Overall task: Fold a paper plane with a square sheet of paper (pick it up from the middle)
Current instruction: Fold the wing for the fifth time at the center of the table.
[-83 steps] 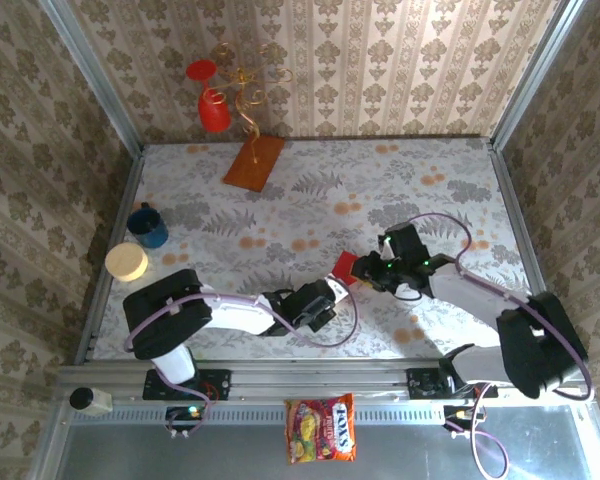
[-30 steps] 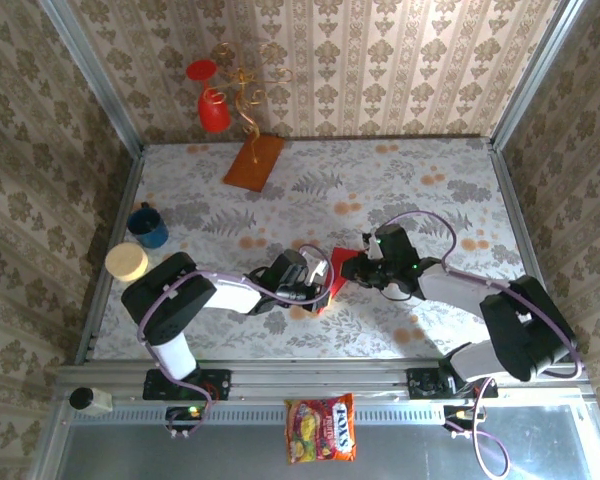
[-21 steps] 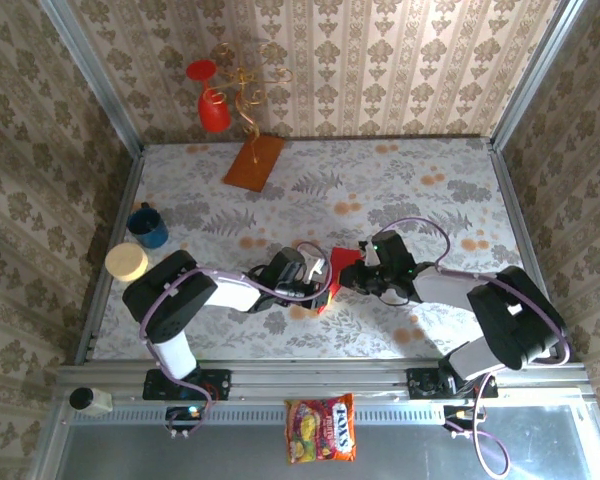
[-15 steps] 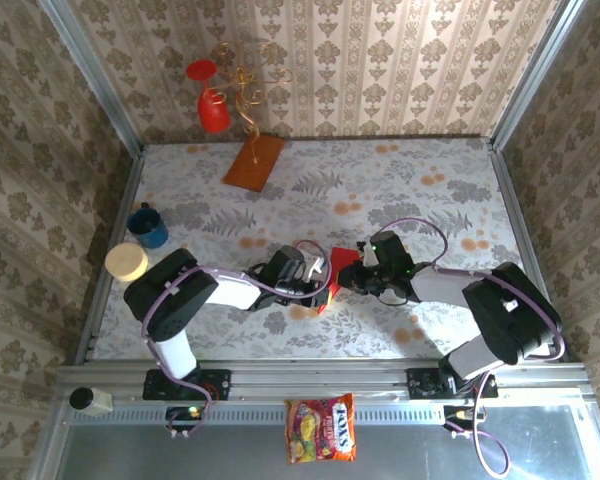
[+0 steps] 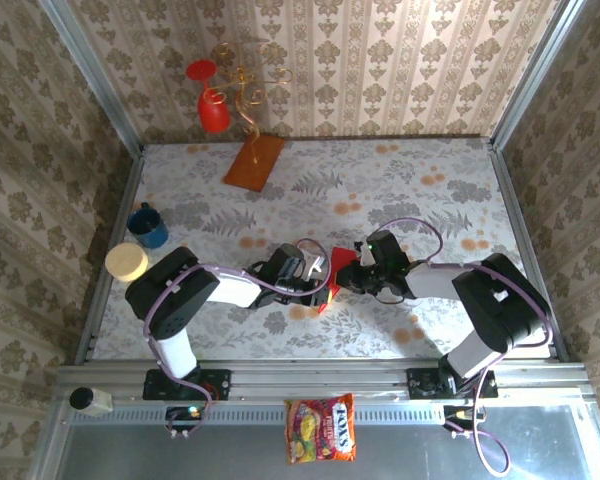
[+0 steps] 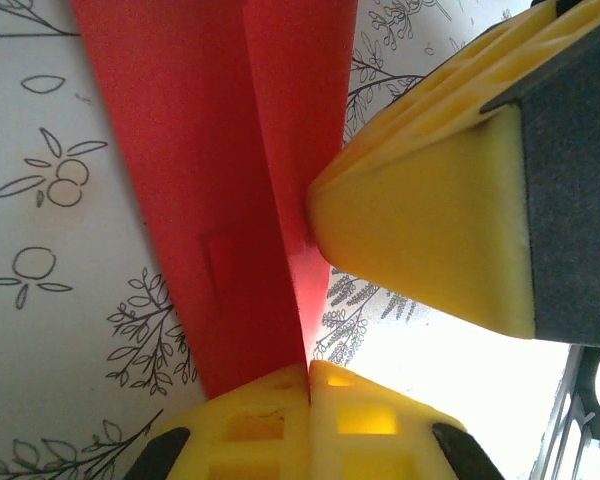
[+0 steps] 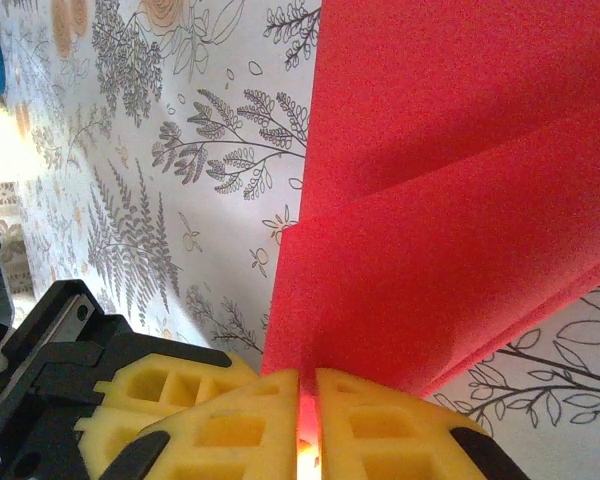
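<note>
The red sheet of paper is folded into layers and hangs between both grippers just above the middle of the table. My left gripper is shut on its left edge; in the left wrist view the paper runs up from the closed fingertips. From the right, my right gripper is closing on the same paper, and the folded layers go down into the thin slit between its yellow fingers. The two grippers nearly touch.
An orange-brown board lies at the back left under a gold stand with a red goblet. A blue cup and a yellow round lid sit at the left edge. A candy bag lies below the table's front rail.
My right gripper has slid a little left along the paper toward the left gripper and its jaws have narrowed onto it. The left gripper has kept its hold.
</note>
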